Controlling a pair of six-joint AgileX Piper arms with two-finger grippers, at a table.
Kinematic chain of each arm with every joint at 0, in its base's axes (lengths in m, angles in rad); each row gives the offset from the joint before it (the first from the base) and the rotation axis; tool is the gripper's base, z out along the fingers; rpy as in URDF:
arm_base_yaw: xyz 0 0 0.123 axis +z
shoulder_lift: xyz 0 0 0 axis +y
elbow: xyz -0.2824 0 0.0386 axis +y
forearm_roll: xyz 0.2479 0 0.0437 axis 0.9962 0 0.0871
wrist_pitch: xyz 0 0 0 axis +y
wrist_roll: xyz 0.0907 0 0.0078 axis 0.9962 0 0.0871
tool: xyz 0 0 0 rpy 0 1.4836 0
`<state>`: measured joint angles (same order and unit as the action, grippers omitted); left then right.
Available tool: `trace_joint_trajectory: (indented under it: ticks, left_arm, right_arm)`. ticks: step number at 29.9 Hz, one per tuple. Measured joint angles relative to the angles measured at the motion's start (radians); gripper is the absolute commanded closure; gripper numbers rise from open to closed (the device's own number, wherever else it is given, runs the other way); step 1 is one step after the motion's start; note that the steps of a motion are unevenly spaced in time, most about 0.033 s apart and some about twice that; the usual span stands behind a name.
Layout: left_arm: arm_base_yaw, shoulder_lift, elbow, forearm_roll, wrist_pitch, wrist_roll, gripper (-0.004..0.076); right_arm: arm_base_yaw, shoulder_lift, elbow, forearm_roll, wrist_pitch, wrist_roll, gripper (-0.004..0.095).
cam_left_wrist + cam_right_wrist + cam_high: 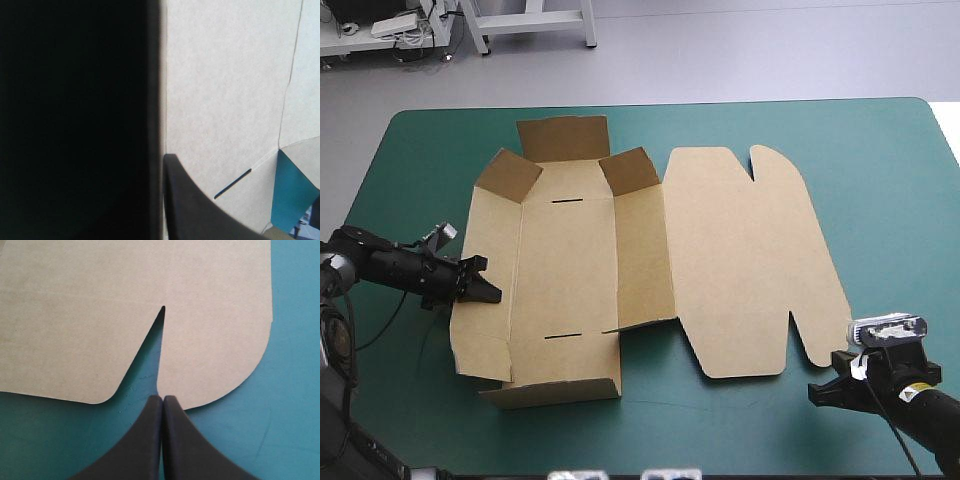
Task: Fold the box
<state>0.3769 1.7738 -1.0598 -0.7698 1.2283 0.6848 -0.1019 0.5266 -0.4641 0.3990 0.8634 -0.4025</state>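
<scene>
Mostly flat, the brown box (740,260) lies spread across the middle of the teal-green tabletop (890,170), between the two grippers. Its wide lid panel reaches toward the right gripper (823,392), and the tray part lies toward the left gripper (488,290). At the tray's far end a back flap and two small corner flaps stand up, and the end wall on the robot's side is raised as well. The left gripper comes in at the box's left side panel and pinches it at the outer edge. In the left wrist view one black finger (200,210) lies against the panel's pale inner face and the sheet runs edge-on straight ahead of the gripper. The other side of the sheet is dark and hides the second finger. Ahead of the visible finger and a little to its side, a short slot (232,182) is cut in the board, and beyond it a patch of teal-green cover shows past a raised flap. The right gripper sits low over the tabletop with its fingers pressed together into one pointed arch, holding nothing. Just ahead of its tip is the lid's near edge, where a narrow V-shaped cut parts a rounded tab from the main panel. The tip sits at the mouth of that cut, and it does not touch the board.
</scene>
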Motion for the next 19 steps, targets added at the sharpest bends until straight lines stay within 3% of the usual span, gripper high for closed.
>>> trace_joint_trajectory:
  ticks: [8,19]
  left_arm:
    - [-0.070,-0.099,-0.190,0.202,-0.019,-0.031,0.0732]
    - [-0.408,-0.178,-0.402,0.669,-0.002,-0.043,0.0732]
  right_arm:
    - [0.000,0.000,0.000,0.001,0.000,0.000,0.0926]
    - [0.000,0.000,0.000,0.001,0.000,0.000,0.0926]
